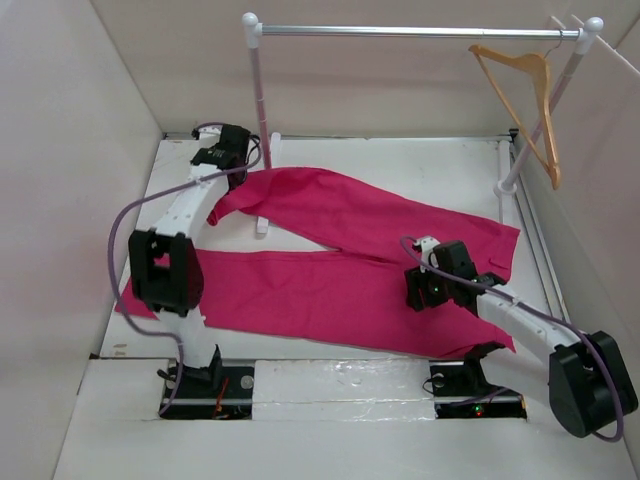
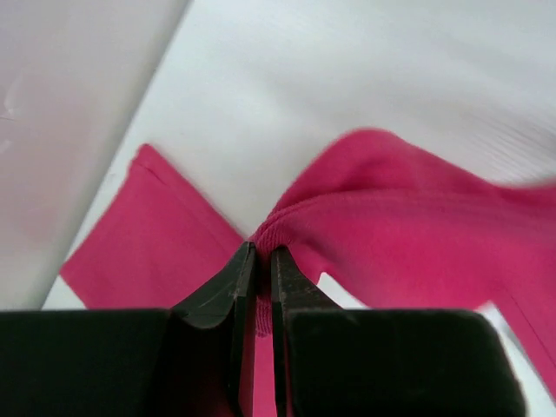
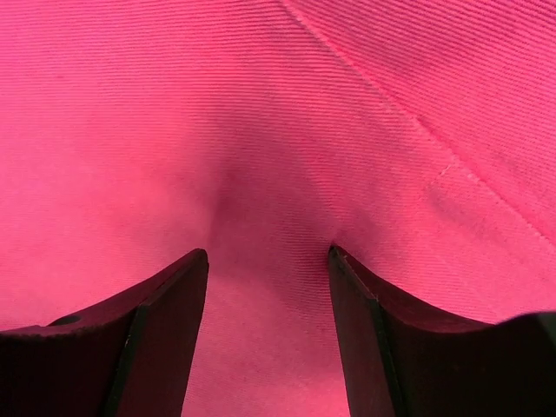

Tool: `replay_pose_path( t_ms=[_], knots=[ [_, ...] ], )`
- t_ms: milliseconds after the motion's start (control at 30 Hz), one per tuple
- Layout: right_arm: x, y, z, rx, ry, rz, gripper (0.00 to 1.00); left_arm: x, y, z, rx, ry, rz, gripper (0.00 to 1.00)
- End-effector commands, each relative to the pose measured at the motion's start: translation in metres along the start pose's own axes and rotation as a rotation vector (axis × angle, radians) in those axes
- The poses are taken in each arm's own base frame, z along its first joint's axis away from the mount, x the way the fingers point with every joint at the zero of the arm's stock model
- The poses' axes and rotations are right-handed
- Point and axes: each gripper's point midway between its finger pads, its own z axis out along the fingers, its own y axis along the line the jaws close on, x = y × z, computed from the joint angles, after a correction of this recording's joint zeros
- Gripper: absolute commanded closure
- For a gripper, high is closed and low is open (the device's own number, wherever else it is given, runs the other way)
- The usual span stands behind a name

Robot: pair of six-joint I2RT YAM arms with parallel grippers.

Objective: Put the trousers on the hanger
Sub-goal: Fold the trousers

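Note:
The magenta-pink trousers (image 1: pixel 340 250) lie spread on the white table, one leg running to the far left, the other along the near side. My left gripper (image 1: pixel 228 160) is shut on the end of the far leg; in the left wrist view my jaws (image 2: pixel 263 252) pinch a fold of the trousers (image 2: pixel 417 234) well above the table. My right gripper (image 1: pixel 418 292) is open, its fingertips pressed down onto the trousers near the middle; in the right wrist view (image 3: pixel 268 252) the fabric (image 3: pixel 261 130) dimples between them. The tan wooden hanger (image 1: pixel 530 95) hangs at the rail's right end.
A silver rail (image 1: pixel 410 32) on two white posts crosses the back of the table; the left post (image 1: pixel 258 100) stands beside the held trouser leg, its foot (image 1: pixel 263 225) partly under the cloth. White walls close in on the left, back and right.

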Motion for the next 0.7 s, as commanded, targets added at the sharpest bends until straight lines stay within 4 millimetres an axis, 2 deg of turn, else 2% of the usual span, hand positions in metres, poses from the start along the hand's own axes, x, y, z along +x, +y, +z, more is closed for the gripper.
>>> replay_pose_path(
  t_ms=[0,33,67,100,200,233,267,300,333,367,433,467,500,533,567,600,633,667],
  knots=[
    [-0.008,0.01,-0.007,-0.044,-0.038,-0.02,0.37,-0.029,0.066,0.033,-0.301,-0.031,-0.097,1.0],
    [-0.012,0.01,-0.011,-0.043,-0.05,-0.023,0.36,-0.038,0.076,0.041,-0.336,-0.04,-0.138,1.0],
    [-0.013,0.012,-0.016,-0.045,-0.057,-0.063,0.36,-0.061,0.078,0.047,-0.331,-0.065,-0.217,1.0],
    [-0.017,0.012,-0.019,-0.035,-0.067,-0.079,0.33,-0.075,0.091,0.057,-0.332,-0.071,-0.271,1.0],
    [-0.034,0.013,-0.03,-0.022,-0.106,-0.121,0.29,-0.116,0.092,0.075,-0.252,-0.116,-0.323,1.0],
    [-0.044,0.015,-0.035,-0.02,-0.123,-0.156,0.28,-0.12,0.09,0.086,-0.219,-0.102,-0.329,0.88],
    [-0.043,0.015,-0.038,-0.014,-0.106,-0.164,0.27,-0.125,0.083,0.098,-0.198,-0.096,-0.319,0.48],
    [-0.044,0.015,-0.039,-0.006,-0.092,-0.181,0.25,-0.122,0.081,0.105,-0.173,-0.078,-0.32,0.31],
    [-0.047,0.014,-0.042,-0.002,-0.094,-0.196,0.25,-0.119,0.077,0.115,-0.107,-0.047,-0.342,0.09],
    [-0.051,0.019,-0.046,-0.011,-0.097,-0.209,0.25,-0.112,0.072,0.123,-0.075,-0.017,-0.35,0.01],
    [-0.055,0.03,-0.052,-0.034,-0.121,-0.227,0.25,-0.101,0.06,0.126,0.004,0.039,-0.368,0.01],
    [-0.059,0.036,-0.054,-0.048,-0.138,-0.233,0.24,-0.087,0.062,0.122,-0.003,0.063,-0.367,0.01],
    [-0.059,0.043,-0.056,-0.058,-0.148,-0.249,0.26,-0.086,0.062,0.12,0.008,0.048,-0.388,0.01],
    [-0.063,0.052,-0.06,-0.071,-0.183,-0.242,0.35,-0.077,0.06,0.109,0.072,0.034,-0.444,0.02],
    [-0.066,0.053,-0.06,-0.073,-0.196,-0.243,0.35,-0.062,0.066,0.1,0.067,0.054,-0.435,0.04],
    [-0.065,0.055,-0.059,-0.071,-0.201,-0.245,0.55,-0.066,0.064,0.096,0.1,0.004,-0.475,0.09],
    [-0.066,0.059,-0.058,-0.079,-0.208,-0.251,0.79,-0.06,0.061,0.09,0.132,-0.002,-0.508,0.13],
    [-0.067,0.06,-0.056,-0.082,-0.209,-0.253,0.94,-0.035,0.062,0.084,0.141,0.024,-0.511,0.27]
  ],
)
